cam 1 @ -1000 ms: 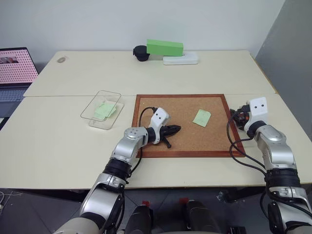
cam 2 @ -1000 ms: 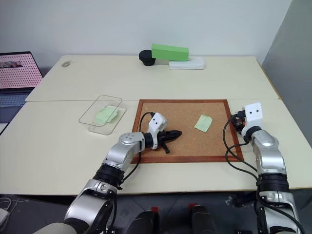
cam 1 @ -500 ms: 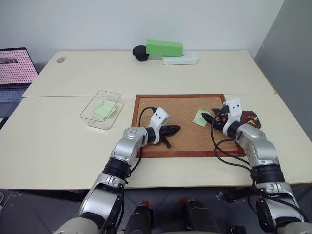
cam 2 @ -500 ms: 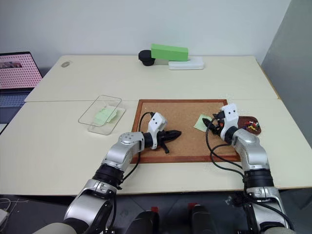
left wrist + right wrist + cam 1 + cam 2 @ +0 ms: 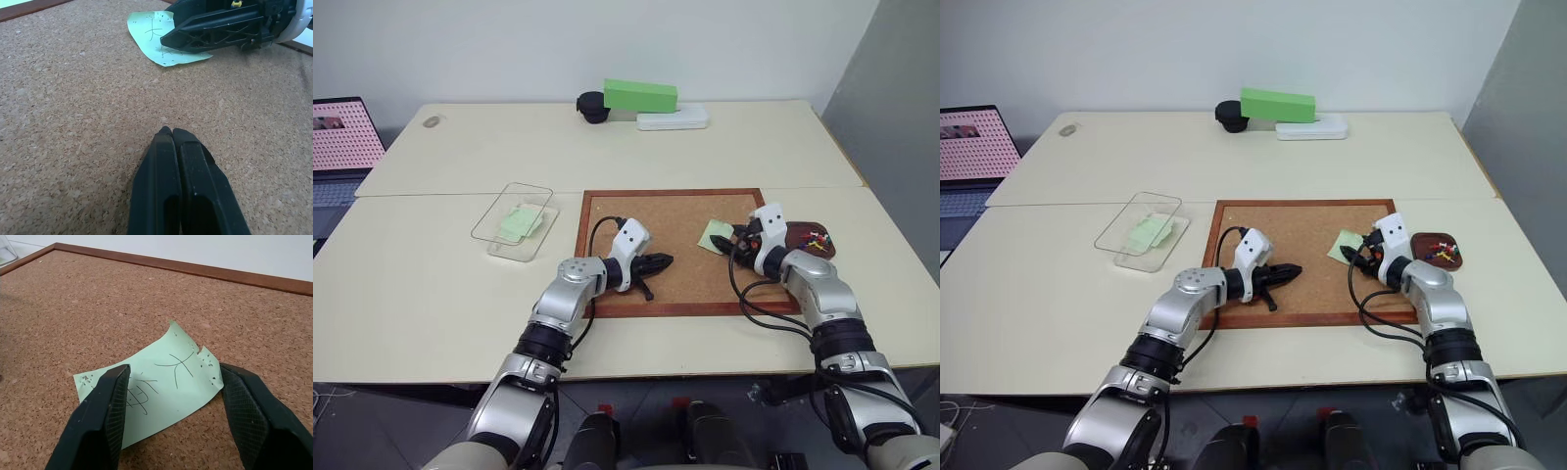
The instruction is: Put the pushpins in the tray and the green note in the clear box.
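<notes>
The pushpins point(image 5: 1444, 252) appear to be done with — a small heap of red, white, yellow and blue heads lies in the tray point(image 5: 1425, 241), which sits on the desk point(image 5: 440, 284) just off the corkboard's point(image 5: 680, 211) three o'clock edge, though from the head view I cannot tell whether every pin is there. What is left is the green note point(image 5: 161, 382): it lies flat on the cork at about two o'clock of the board's centre, well apart from the clear box point(image 5: 515, 221), which sits off the board's nine o'clock side and already holds a pale green slip. The note is a thin, slightly curled paper with pen strokes and a scatter of pinholes near its edges, one corner lifted and nicked. The right gripper point(image 5: 171, 423) hangs low over it with fingers spread, one to each side — not yet closed on it. The left gripper point(image 5: 172, 133) rests near the board's centre, fingers pressed together and empty.
</notes>
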